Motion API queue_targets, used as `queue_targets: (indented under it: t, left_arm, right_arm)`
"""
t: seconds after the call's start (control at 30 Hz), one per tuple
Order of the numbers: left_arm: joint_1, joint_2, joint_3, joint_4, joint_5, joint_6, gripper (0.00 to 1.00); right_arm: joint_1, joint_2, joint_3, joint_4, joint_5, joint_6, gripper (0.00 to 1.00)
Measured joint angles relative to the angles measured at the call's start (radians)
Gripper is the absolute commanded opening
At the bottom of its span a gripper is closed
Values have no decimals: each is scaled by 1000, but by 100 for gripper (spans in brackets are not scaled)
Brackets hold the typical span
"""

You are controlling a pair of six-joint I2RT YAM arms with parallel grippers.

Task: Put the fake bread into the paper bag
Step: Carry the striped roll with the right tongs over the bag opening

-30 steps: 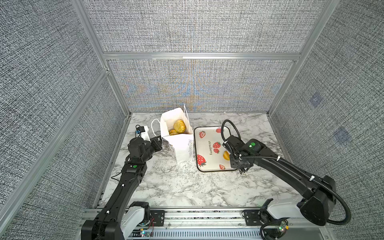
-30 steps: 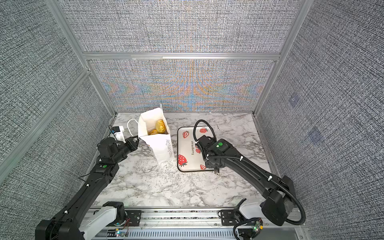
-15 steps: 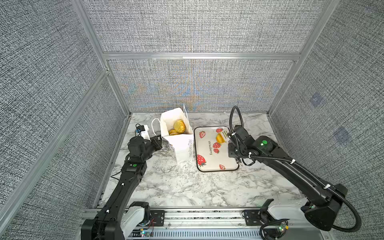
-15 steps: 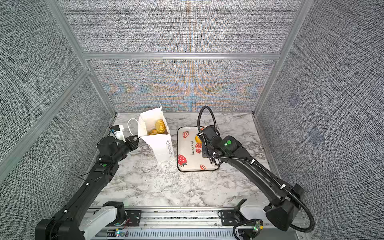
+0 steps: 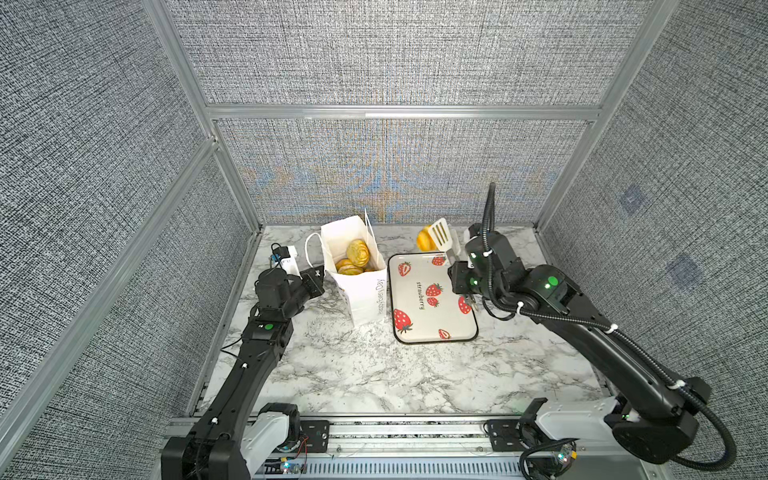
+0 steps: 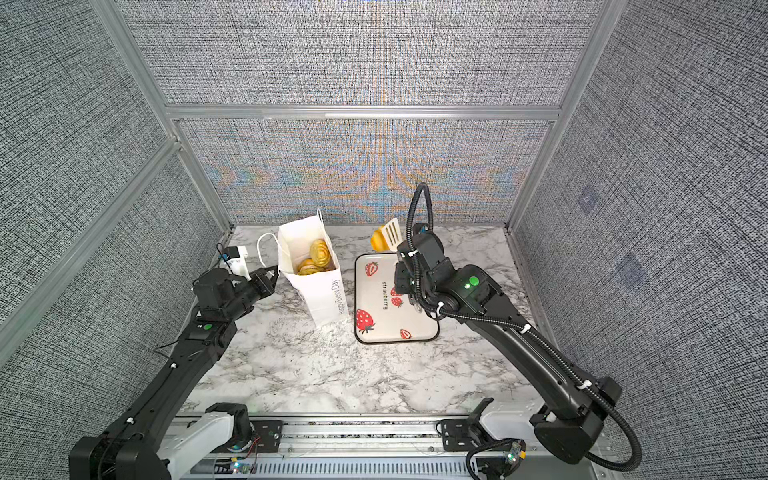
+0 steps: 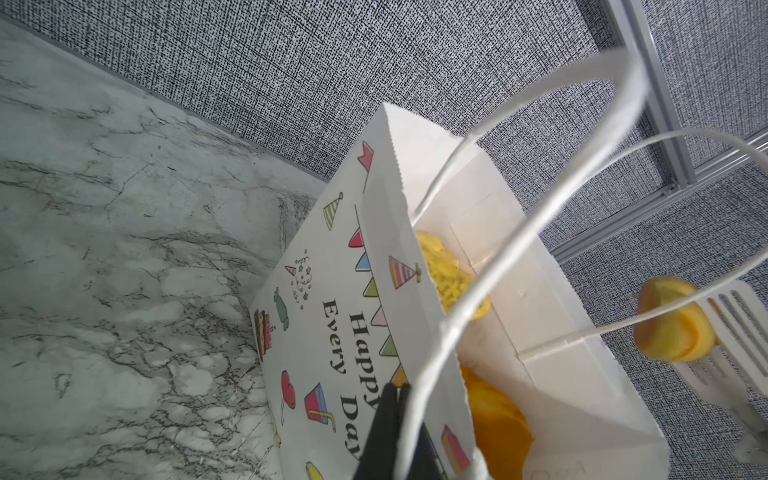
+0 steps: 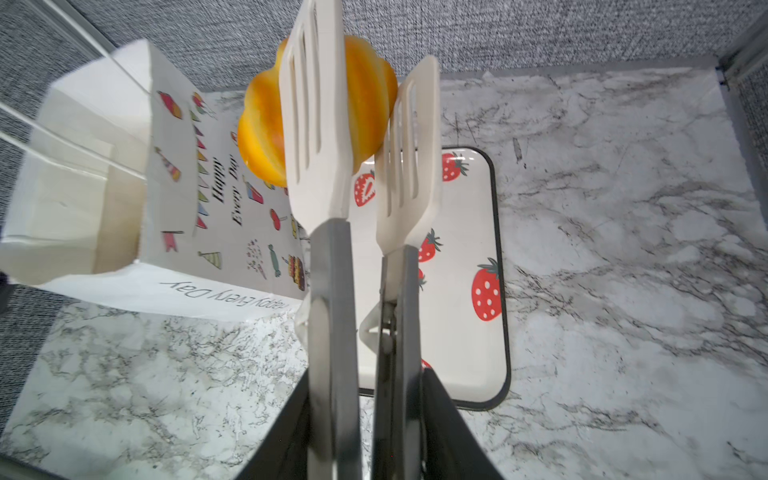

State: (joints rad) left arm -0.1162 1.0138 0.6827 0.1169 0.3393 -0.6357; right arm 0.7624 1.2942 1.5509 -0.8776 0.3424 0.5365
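The white paper bag (image 5: 361,291) (image 6: 322,297) stands upright at the back centre with several pieces of fake bread (image 5: 356,252) (image 6: 319,250) inside. My left gripper (image 5: 318,276) (image 7: 395,395) is shut at the bag's left rim, pinching its white cord handle (image 7: 453,316). My right gripper (image 5: 457,274) (image 8: 365,390) is shut on the grey handles of white slotted tongs (image 5: 440,235) (image 8: 328,249). The tongs hold a golden ridged bun (image 5: 424,240) (image 6: 377,240) (image 8: 262,124) in the air over the tray's far edge, right of the bag's mouth.
The cream strawberry tray (image 5: 453,324) (image 6: 417,324) lies right of the bag with no bread on it. A small white device with cables (image 5: 286,254) sits on my left arm's wrist. Grey walls enclose the marble table on three sides.
My right arm has lifted the tongs and bun off the tray, up and toward the back near the bag's mouth. The left arm and the bag have not moved.
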Motion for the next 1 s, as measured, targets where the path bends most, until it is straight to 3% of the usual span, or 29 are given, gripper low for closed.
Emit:
queue_targets:
  t: [0.4, 1.0]
  left_arm:
    - [0, 38, 85, -35, -8, 34, 0]
    - [3, 99, 156, -41, -24, 45, 0]
  right_arm:
    - [128, 133, 236, 55, 12, -113, 37]
    - [219, 376, 560, 51, 3, -211, 38]
